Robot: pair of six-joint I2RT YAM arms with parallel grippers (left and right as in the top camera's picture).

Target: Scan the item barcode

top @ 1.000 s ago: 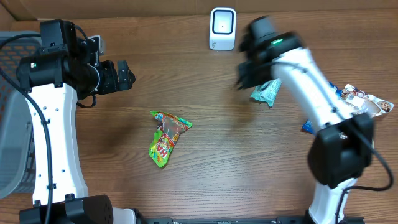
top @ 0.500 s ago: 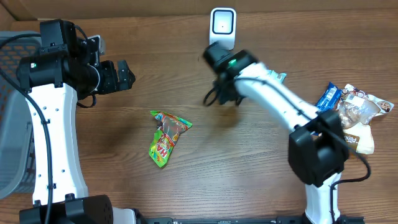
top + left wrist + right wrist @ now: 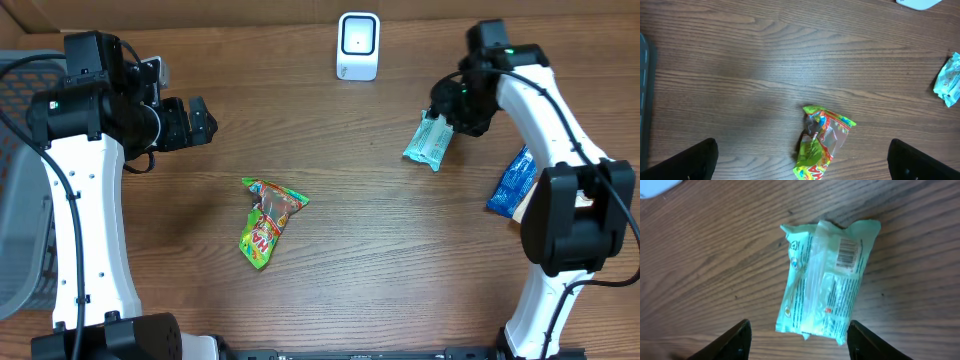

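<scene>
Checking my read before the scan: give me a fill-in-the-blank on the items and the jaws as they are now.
The barcode on the mint-green packet faces ____.
The right gripper has its jaws ____, not gripping the packet.
The colourful snack bag lies nearer the ____ gripper.
Missing words: up; open; left.

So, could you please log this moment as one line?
right gripper open over mint packet | barcode up | left gripper open, empty
</scene>
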